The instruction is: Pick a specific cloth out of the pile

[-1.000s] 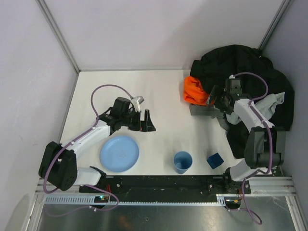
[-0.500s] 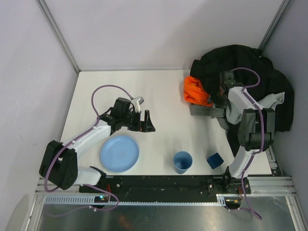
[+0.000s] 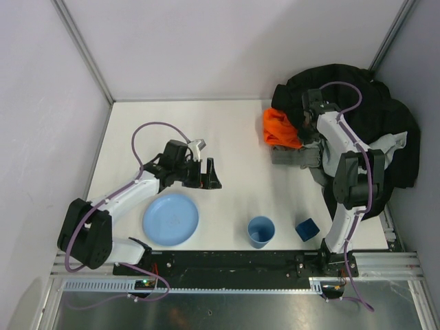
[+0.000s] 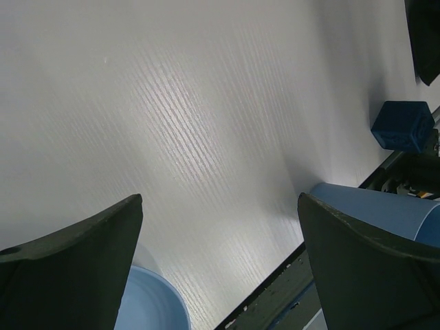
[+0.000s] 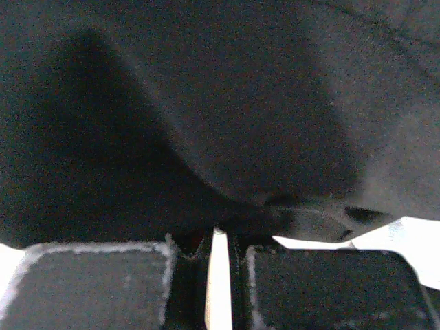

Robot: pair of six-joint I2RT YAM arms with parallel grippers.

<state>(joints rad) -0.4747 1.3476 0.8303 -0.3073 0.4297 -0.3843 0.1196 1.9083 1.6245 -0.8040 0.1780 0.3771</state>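
My right claw, fingers pressed almost together on nothing, has swung toward 12 o'clock onto the big black jacket, leaving the mid-grey corded cloth ungrasped at the 8 o'clock edge of the garment pile.

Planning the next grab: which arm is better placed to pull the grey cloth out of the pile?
Right. The right hand is at the pile's edge beside the grey cloth. The left hand hovers open near the blue plate, across the table.

Left end effector spread wide — right end effector nearly closed.
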